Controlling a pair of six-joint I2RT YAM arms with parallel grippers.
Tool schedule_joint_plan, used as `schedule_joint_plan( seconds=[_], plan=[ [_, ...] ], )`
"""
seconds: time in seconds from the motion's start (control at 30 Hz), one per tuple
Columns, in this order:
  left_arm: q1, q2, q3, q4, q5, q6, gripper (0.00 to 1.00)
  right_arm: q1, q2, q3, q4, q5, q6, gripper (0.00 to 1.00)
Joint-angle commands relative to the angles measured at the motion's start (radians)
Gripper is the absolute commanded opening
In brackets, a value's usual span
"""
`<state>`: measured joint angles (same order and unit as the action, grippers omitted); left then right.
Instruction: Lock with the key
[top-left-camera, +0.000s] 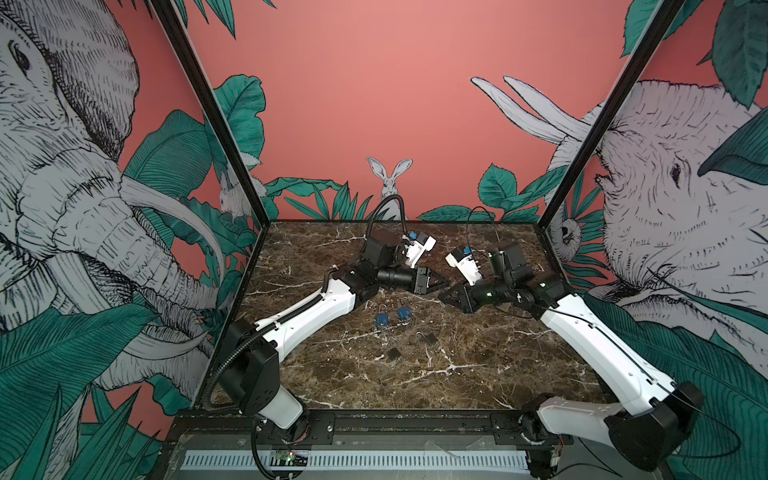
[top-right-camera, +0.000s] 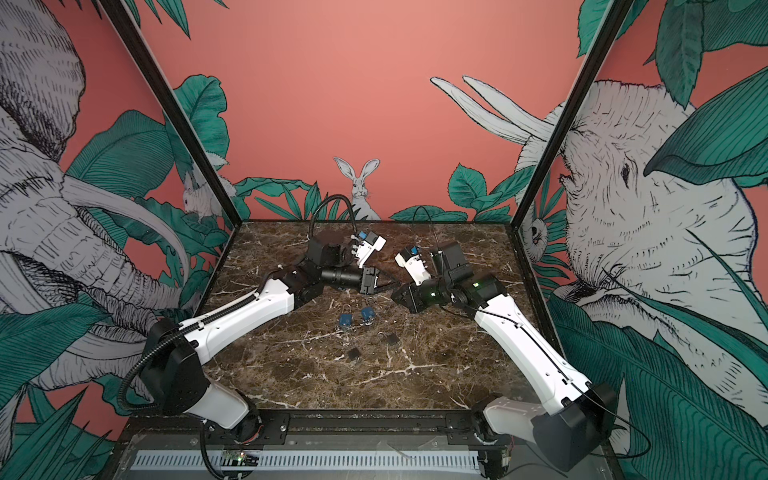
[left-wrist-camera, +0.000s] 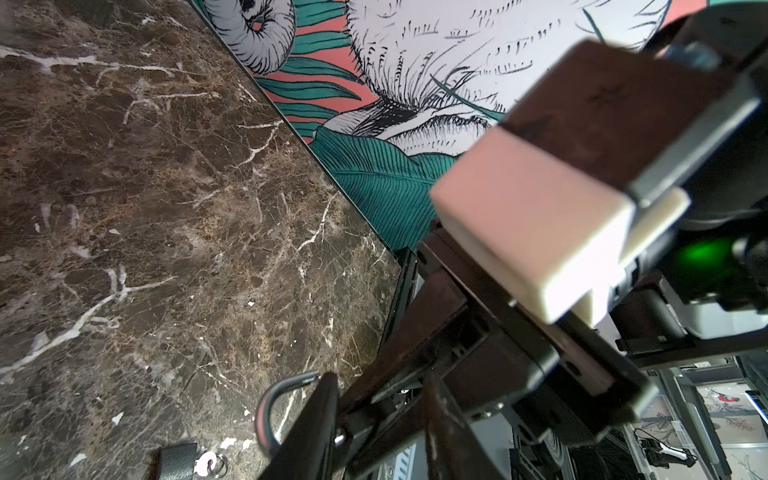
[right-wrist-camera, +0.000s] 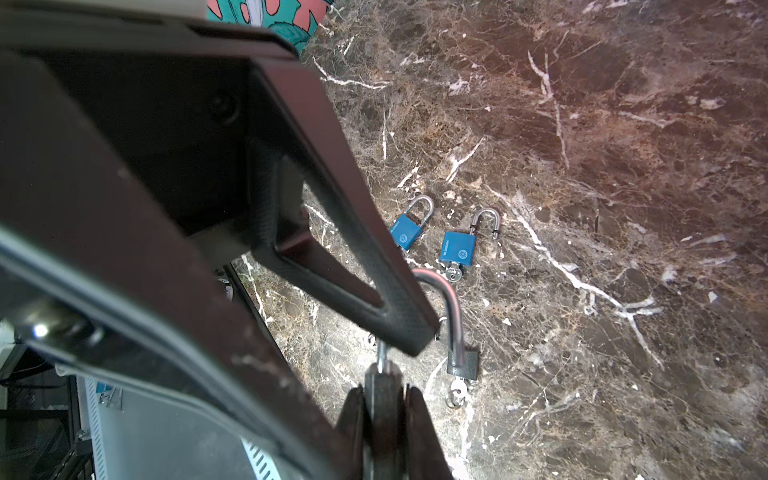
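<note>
1. A dark padlock (right-wrist-camera: 382, 384) is being clamped edge-on in the narrow jaws of the right gripper (right-wrist-camera: 384, 401). It is being held above the middle of the surface (top-left-camera: 478, 374), as both top views are showing.
2. Its shackle (right-wrist-camera: 451, 316) is seemingly being kept swung open, so locking is being judged as not yet done. The free leg is overlapping a lock lying below, so whose shackle it is stays hard to settle.
3. The left gripper (left-wrist-camera: 380, 399) is being held tip to tip with the right one, jaws a little apart, with nothing being gripped. The shackle is passing just outside one finger (left-wrist-camera: 311, 415).
4. Four other locks are lying on the surface:
   - a blue padlock (right-wrist-camera: 405, 232) with its shackle seated;
   - a second blue padlock (right-wrist-camera: 457, 248) with its shackle free and a key (right-wrist-camera: 453, 274) at its base;
   - two more dark locks, a near dark lock (top-left-camera: 394, 354) and a far dark lock (top-left-camera: 430, 340).
5. Pressing the held shackle home and working its key are being judged as what remains.
6. The held lock's keyway is being covered by the jaws, so no key is being made out there. The surface locks are too small in the top views for their shackles to be read.
</note>
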<state>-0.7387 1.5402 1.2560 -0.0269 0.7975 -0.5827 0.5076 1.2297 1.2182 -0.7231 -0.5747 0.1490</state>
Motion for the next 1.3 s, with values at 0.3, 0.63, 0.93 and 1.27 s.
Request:
schedule_joint_plan(
  seconds=[0.3, 0.63, 0.93, 1.27],
  plan=[
    [0.023, -0.008, 0.021, -0.020, -0.032, 0.019, 0.37, 0.001, -0.014, 0.041, 0.027, -0.066, 0.000, 0.00],
    [0.032, -0.024, -0.011, -0.033, 0.030, 0.022, 0.38, 0.000, 0.002, 0.060, 0.022, -0.066, 0.002, 0.00],
    [0.090, -0.085, -0.088, 0.069, 0.083, -0.052, 0.38, -0.002, 0.019, 0.084, 0.014, -0.084, -0.001, 0.00],
    [0.122, -0.125, -0.137, 0.123, 0.111, -0.093, 0.33, -0.003, 0.027, 0.087, 0.024, -0.122, 0.015, 0.00]
  ],
)
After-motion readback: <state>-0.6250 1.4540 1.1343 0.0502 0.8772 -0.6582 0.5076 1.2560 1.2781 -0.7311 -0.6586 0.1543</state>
